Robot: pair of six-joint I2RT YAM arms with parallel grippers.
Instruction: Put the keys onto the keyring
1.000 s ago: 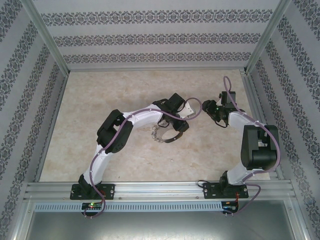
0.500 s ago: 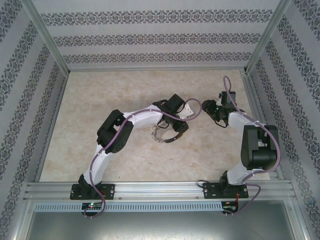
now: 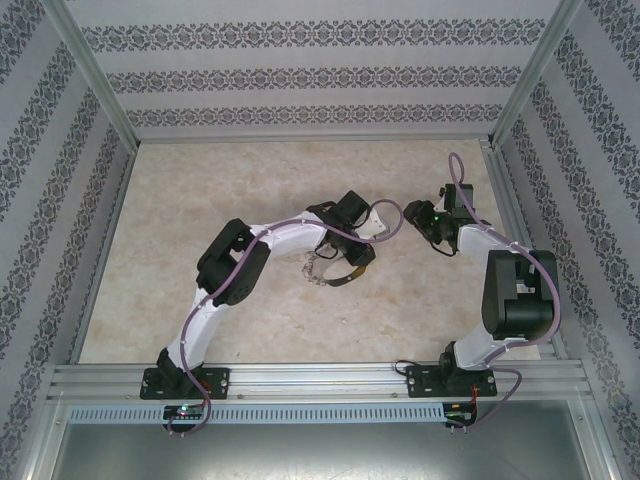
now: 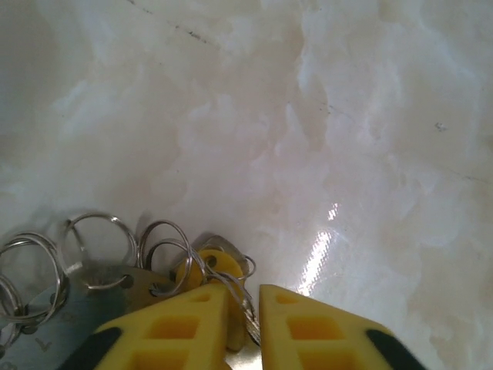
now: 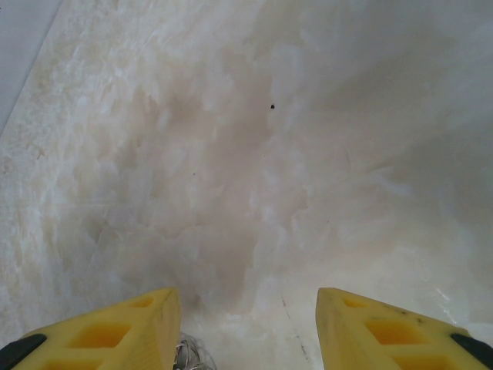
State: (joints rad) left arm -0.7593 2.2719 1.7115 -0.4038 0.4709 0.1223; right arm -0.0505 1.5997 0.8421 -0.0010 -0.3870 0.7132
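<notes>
The left pincer (image 4: 245,294), nearly shut on what looks like the shank of the yellow-headed key (image 4: 209,266) among the loops (image 4: 92,240) of the keyring (image 3: 340,282) on the table (image 5: 254,154), could pinch a loop too and lose it; the right pincer (image 5: 246,331) stands half-open, empty.

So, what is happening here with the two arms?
The left gripper is down at the keyring on the table, its fingers pinching thin metal right beside the yellow-headed key; whether that metal is the key's shank or a ring, I cannot tell. The right gripper hangs open over bare table, holding nothing.
</notes>
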